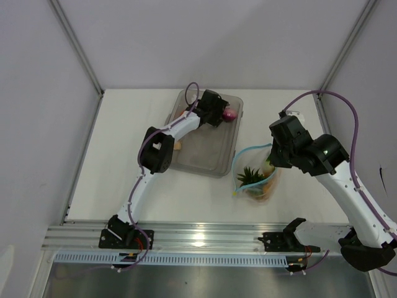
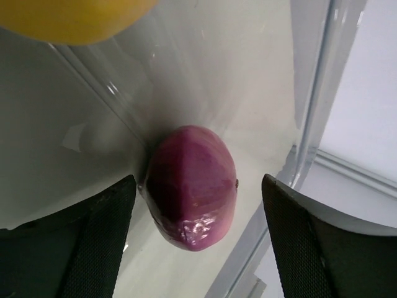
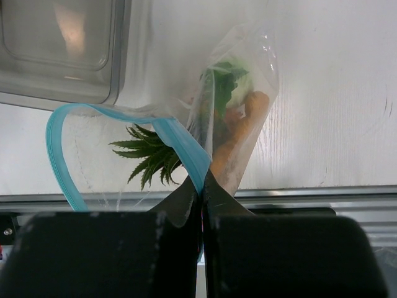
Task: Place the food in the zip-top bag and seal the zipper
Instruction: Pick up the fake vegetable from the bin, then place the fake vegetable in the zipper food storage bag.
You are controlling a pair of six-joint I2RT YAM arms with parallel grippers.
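Note:
The purple onion (image 2: 191, 186) lies in a far corner of the clear tray (image 1: 214, 164); it also shows in the top view (image 1: 229, 114). My left gripper (image 2: 198, 242) is open, its fingers on either side of the onion and apart from it. A yellow lemon (image 2: 68, 15) lies beyond. My right gripper (image 3: 203, 186) is shut on the zipper (image 3: 186, 149), the light blue strip of the zip-top bag (image 1: 259, 180), and holds the mouth open. The bag holds a green leafy sprig (image 3: 152, 152) and orange bits (image 3: 239, 130).
A small beige bit (image 1: 178, 146) lies at the tray's left edge by my left arm. The tray's corner wall (image 2: 310, 124) stands just right of the onion. An aluminium rail (image 1: 205, 234) runs along the table's near edge.

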